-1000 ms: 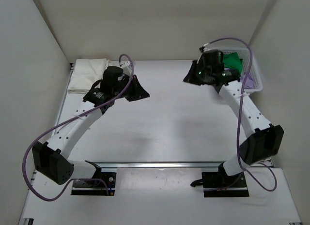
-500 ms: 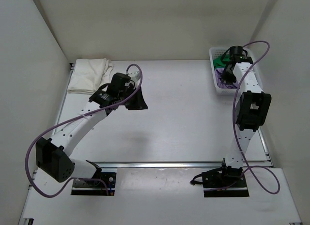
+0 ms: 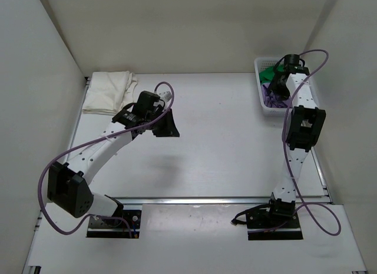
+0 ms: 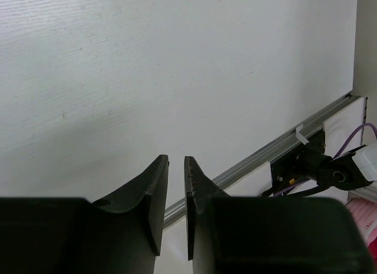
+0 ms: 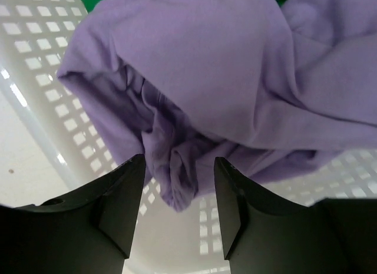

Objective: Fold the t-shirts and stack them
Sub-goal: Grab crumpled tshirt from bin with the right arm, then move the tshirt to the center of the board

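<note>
A cream-white t-shirt (image 3: 109,91) lies folded at the table's back left. The lavender t-shirt (image 5: 206,79) sits crumpled in the white lattice basket (image 3: 264,103), with the green t-shirt (image 3: 268,73) behind it at the far end. My right gripper (image 5: 179,159) is open just above a hanging fold of the lavender cloth, one finger on each side, not closed on it. In the top view this gripper (image 3: 277,85) points down into the basket. My left gripper (image 3: 168,125) hovers over bare table left of centre. Its fingers (image 4: 156,180) stand slightly apart with nothing between them.
The basket stands at the back right corner against the right wall. A metal rail (image 3: 200,200) runs along the table's near edge, with both arm bases on its near side. White walls close in the left, back and right sides.
My right arm swung from over the table into the basket and its jaws opened partway above the lavender shirt. My left gripper opened a little and moved lower.
</note>
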Controlling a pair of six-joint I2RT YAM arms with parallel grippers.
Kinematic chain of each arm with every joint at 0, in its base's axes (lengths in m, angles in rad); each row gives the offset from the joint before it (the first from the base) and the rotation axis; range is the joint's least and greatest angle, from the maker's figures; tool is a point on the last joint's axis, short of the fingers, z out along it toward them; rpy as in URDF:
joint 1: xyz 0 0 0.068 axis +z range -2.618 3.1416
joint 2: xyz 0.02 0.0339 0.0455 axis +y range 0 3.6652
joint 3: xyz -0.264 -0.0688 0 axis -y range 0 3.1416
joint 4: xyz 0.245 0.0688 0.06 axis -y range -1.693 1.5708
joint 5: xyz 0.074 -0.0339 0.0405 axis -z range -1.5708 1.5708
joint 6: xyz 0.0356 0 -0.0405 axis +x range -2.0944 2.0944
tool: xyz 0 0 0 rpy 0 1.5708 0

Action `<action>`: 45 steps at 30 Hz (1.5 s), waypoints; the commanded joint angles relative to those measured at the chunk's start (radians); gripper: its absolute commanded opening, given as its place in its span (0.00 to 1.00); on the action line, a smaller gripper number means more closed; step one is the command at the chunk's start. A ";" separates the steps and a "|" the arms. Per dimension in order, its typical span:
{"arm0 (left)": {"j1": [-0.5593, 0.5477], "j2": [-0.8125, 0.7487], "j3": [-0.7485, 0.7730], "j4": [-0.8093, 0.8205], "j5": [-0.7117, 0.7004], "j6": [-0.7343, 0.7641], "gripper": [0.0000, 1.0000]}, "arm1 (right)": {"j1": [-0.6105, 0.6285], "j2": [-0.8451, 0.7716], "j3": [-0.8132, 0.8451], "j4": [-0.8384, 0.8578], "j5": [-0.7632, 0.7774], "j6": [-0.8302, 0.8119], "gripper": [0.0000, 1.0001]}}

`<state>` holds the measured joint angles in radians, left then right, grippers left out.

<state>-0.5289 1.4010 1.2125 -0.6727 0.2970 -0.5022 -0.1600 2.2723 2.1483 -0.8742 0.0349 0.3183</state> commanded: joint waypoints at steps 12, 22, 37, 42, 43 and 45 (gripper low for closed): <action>0.044 -0.077 -0.073 0.013 0.024 -0.019 0.28 | 0.042 0.136 0.217 -0.045 -0.001 0.065 0.16; 0.021 -0.071 -0.056 0.050 0.057 -0.036 0.29 | 0.036 0.122 0.652 -0.299 0.054 0.097 0.01; -0.013 0.062 0.154 0.012 0.057 -0.036 0.34 | 0.117 -0.437 0.639 -0.197 -0.205 0.028 0.00; 0.067 0.121 0.180 0.004 0.054 -0.085 0.35 | 0.246 -0.641 0.595 -0.002 -0.452 0.024 0.00; 0.104 0.125 0.183 0.004 0.056 -0.099 0.36 | 0.263 -0.664 0.564 0.071 -0.508 0.051 0.00; 0.191 0.147 0.174 0.004 0.074 -0.136 0.37 | 0.248 -0.782 0.356 0.223 -0.663 0.117 0.00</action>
<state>-0.4393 1.5402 1.3659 -0.6567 0.3584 -0.5835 0.0971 1.5841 2.6621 -0.9119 -0.3702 0.3656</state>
